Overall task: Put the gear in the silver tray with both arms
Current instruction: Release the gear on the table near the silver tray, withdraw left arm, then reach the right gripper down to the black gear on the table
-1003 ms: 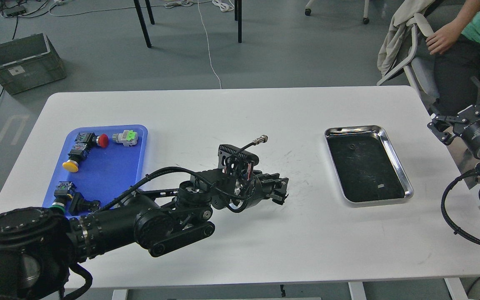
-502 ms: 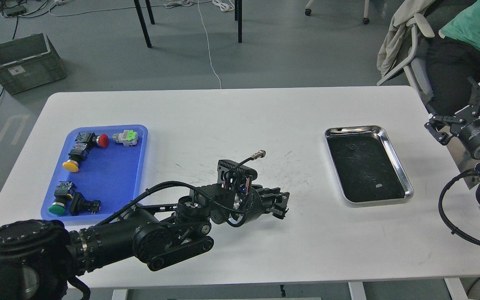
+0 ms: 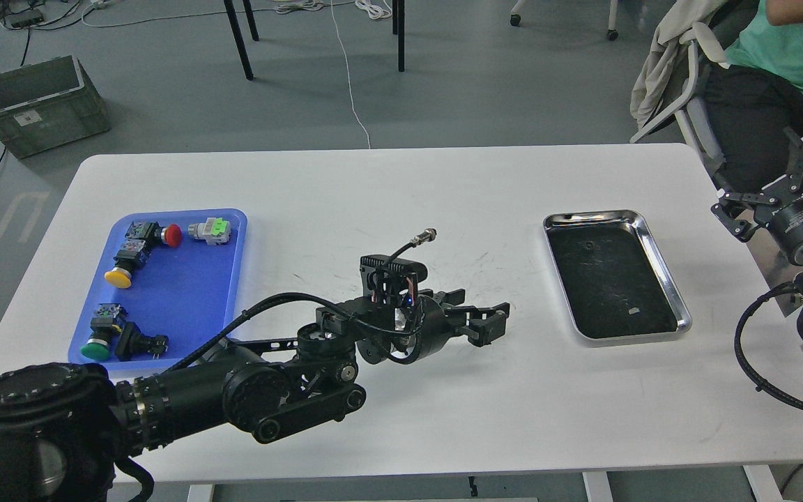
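Over the middle of the white counter the left gripper is held low, reached out from the left toward the right side. Its two dark fingers are seen at the tip, but whether anything is clamped between them cannot be told, and no gear can be made out there. A small black camera block with a cable plug is mounted on top of the wrist.

The silver tray lies flat on the right part of the counter, well apart from the left gripper; its dark scuffed floor is seen with only small marks on it. The right gripper is held beyond the counter's right edge, near the tray's far right corner, and its fingers are spread apart with nothing between them.

A blue tray rests on the left part of the counter. Push-button switches are laid in it, with a red cap, a yellow cap and a green cap.
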Tool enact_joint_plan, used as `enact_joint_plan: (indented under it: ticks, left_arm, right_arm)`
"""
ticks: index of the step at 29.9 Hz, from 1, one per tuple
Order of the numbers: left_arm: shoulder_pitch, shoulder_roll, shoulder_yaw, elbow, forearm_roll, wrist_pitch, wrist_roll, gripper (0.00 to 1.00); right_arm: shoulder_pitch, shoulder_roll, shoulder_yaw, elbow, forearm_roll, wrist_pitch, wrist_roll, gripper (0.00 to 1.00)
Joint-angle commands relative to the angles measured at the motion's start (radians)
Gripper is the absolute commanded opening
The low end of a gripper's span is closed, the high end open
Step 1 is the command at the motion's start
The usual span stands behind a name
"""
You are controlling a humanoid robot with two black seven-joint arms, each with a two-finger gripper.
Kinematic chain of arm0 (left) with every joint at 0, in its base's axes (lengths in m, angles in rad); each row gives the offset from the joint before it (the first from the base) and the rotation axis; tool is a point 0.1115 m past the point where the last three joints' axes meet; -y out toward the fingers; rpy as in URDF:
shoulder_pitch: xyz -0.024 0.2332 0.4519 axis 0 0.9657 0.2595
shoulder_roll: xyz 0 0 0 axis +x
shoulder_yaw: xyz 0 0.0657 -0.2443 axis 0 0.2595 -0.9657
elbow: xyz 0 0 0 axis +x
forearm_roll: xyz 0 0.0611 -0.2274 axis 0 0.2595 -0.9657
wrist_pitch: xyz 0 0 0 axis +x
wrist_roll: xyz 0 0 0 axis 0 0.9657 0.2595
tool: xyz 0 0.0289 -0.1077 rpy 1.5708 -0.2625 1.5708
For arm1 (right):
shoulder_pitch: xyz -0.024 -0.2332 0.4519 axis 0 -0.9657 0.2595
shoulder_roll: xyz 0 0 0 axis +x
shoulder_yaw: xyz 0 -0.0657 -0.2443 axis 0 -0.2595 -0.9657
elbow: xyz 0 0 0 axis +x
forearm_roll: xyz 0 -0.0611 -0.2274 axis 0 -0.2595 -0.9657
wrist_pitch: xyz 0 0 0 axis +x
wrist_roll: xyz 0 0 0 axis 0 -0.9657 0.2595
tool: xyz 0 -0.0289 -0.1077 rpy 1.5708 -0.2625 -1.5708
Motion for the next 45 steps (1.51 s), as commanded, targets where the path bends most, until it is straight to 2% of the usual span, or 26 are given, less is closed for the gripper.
enact_joint_plan:
  ticks: [1,7,11,13,18,21,23,27,32,35,37,40,45]
  left_arm:
    - [-0.002,0.0,-0.149,0.003,-0.026,0.02,0.001,0.98]
    - [-0.002,0.037,-0.409,0.0,-0.193,0.029,-0.013,0.98]
    - [-0.002,0.127,-0.548,-0.003,-0.325,0.123,-0.088,0.98]
    - [-0.002,0.181,-0.587,-0.003,-0.4,0.149,-0.106,0.98]
    - [0.02,0.288,-0.696,-0.003,-0.768,0.152,-0.141,0.98]
    - [0.065,0.374,-0.71,0.004,-1.0,0.141,-0.161,0.98]
    - [0.092,0.406,-0.71,0.015,-1.135,0.109,-0.181,0.98]
    - [0.167,0.436,-0.716,0.056,-1.296,-0.074,-0.198,0.98]
    - [0.19,0.422,-0.753,0.217,-1.34,-0.249,-0.258,0.98]
    - [0.178,0.419,-0.753,0.328,-1.341,-0.341,-0.299,0.98]
    - [0.172,0.42,-0.753,0.346,-1.353,-0.404,-0.301,0.98]
    - [0.173,0.426,-0.753,0.348,-1.384,-0.428,-0.303,0.98]
    - [0.181,0.429,-0.751,0.349,-1.386,-0.42,-0.312,0.98]
  right_arm:
    - [0.006,0.003,0.001,0.0,0.0,0.0,0.0,0.99]
    - [0.058,0.003,-0.002,0.008,-0.002,0.0,-0.002,0.99]
    - [0.133,-0.003,-0.045,0.054,-0.044,0.0,-0.009,0.99]
    - [0.185,-0.011,-0.097,0.066,-0.089,0.0,-0.02,0.99]
    - [0.282,-0.014,-0.243,0.083,-0.158,-0.011,-0.034,0.99]
    - [0.334,-0.034,-0.31,0.12,-0.205,-0.011,-0.069,0.99]
    - [0.369,-0.034,-0.344,0.129,-0.253,-0.011,-0.092,0.99]
    - [0.431,-0.037,-0.409,0.163,-0.313,-0.011,-0.126,0.99]
    - [0.593,-0.028,-0.615,0.189,-0.345,-0.01,-0.138,0.99]
    - [0.67,-0.025,-0.741,0.304,-0.356,-0.021,-0.141,0.99]
    - [0.71,-0.025,-0.833,0.376,-0.414,-0.045,-0.144,0.99]
    - [0.768,-0.014,-0.954,0.44,-0.593,-0.079,-0.178,0.99]
    - [0.874,0.078,-1.143,0.551,-0.817,-0.099,-0.227,0.99]
